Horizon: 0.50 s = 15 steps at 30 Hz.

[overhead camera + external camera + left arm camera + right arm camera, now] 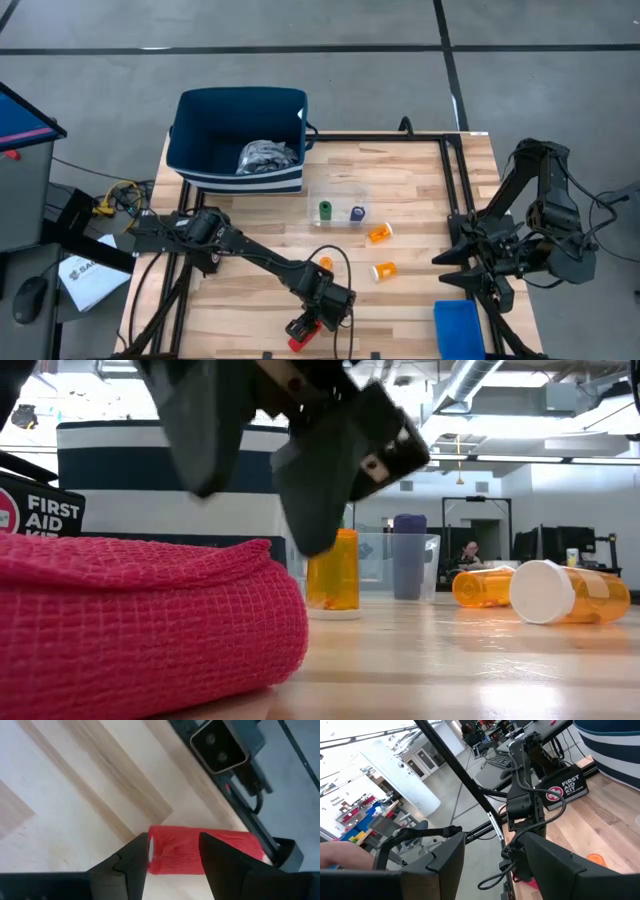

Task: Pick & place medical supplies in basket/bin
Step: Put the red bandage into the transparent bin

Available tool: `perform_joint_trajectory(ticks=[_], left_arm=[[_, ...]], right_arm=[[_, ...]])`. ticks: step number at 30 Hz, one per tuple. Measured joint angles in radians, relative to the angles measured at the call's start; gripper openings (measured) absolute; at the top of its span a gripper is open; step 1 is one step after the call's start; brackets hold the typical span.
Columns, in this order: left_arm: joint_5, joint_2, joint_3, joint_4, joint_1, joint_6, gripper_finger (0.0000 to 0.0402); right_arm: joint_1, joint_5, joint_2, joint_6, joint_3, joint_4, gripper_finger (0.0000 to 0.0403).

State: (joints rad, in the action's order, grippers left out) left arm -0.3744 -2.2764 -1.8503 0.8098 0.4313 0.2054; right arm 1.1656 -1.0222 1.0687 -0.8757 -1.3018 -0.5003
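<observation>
The navy basket (240, 140) stands at the far side of the counter (420, 300), well apart from the red roll (300, 333) lying at the counter's near edge. The left tool (312, 325) is held spread over that roll, not yet closed on it. A long carry is judged the main risk; the soft roll could also be nudged off the edge. The right tool (452, 270) is parked spread near the blue bin (458, 328).

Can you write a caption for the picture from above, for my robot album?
Left hand reaches over a red roll near the table's front edge.
</observation>
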Motion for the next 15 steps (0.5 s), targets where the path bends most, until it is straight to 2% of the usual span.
perform_joint_trajectory(ticks=[11, 15], left_arm=[[-0.041, -0.038, 0.000, 0.017, -0.003, 0.000, 0.0161], [-0.053, -0.034, 0.000, 0.055, -0.010, 0.000, 0.0136]], right_arm=[[0.000, -0.007, 0.000, -0.019, 0.000, -0.001, 0.0205], [0.000, -0.025, 0.000, -0.019, 0.000, -0.001, 0.0205]])
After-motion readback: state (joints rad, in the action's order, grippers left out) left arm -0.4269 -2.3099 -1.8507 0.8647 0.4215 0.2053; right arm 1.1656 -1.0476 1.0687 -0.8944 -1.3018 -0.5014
